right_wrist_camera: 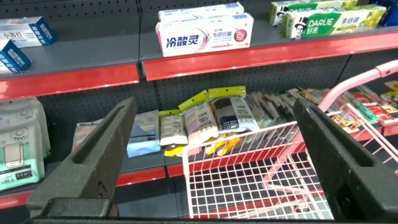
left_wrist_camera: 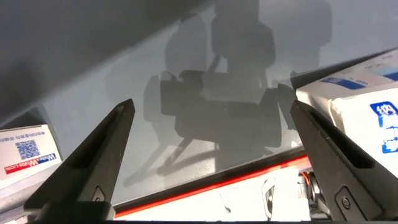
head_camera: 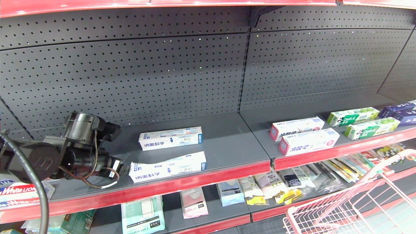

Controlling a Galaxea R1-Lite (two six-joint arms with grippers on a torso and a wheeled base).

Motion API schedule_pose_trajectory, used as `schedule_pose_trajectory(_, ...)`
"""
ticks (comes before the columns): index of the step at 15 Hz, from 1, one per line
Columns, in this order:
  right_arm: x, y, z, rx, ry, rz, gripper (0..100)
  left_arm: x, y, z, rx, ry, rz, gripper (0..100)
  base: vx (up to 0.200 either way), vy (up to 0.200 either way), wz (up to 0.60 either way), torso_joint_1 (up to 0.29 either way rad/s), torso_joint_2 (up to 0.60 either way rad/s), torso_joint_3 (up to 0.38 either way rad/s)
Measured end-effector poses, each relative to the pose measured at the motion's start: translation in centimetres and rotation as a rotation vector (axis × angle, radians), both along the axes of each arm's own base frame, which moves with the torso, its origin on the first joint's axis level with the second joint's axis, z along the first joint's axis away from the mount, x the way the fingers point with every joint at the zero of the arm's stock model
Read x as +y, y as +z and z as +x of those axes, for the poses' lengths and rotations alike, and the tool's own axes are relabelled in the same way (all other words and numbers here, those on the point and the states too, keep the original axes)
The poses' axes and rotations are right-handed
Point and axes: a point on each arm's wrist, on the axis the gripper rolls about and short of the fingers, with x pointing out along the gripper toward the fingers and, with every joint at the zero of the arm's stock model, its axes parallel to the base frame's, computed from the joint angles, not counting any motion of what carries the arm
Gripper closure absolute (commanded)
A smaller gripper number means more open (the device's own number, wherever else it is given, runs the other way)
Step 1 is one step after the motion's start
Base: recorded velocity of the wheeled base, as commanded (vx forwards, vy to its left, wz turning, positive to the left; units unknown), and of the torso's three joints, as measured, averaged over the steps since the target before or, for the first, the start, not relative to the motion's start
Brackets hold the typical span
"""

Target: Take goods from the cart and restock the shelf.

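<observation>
Hovering left gripper [left_wrist_camera: 211, 106]: it sits low over the shelf [head_camera: 227, 143] at the far left, fingers spread wide and gripping nothing. (The left arm [head_camera: 78, 152] lies along the shelf's front edge.)
Far-left box [head_camera: 19, 193]: a white, red and blue carton, partly hidden behind the arm.
Front white-and-blue box [head_camera: 169, 167]: it lies flat near the red shelf lip. Its left end is just beside the left gripper, close to one finger [left_wrist_camera: 336, 162]; I cannot tell whether they touch.
Rear white-and-blue box [head_camera: 170, 138]: it lies flat behind the front one, apart from it.
White-and-pink boxes [head_camera: 308, 141]: two lie one behind the other on the next shelf section, to the right of the upright divider.
Green boxes [head_camera: 372, 127]: two lie further right, one behind the other.
Dark blue boxes [head_camera: 399, 110]: these are at the shelf's far right edge.
Lower shelf packets [head_camera: 260, 191]: flat pouches are spread out one level down.
Cart [head_camera: 357, 201]: a pink wire basket stands at the lower right, in front of the shelves.
Right gripper [right_wrist_camera: 214, 102]: it hangs above the cart, facing the shelves, fingers parted and holding nothing.
</observation>
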Motion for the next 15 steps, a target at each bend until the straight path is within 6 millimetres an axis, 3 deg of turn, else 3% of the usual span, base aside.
schedule_pose_trajectory(15,0.0,0.0,0.0,0.0,0.0,0.0,0,-0.56,0.2,0.04,0.009,-0.021,-0.003,0,0.0,0.0,0.0,0.0,0.0,0.0)
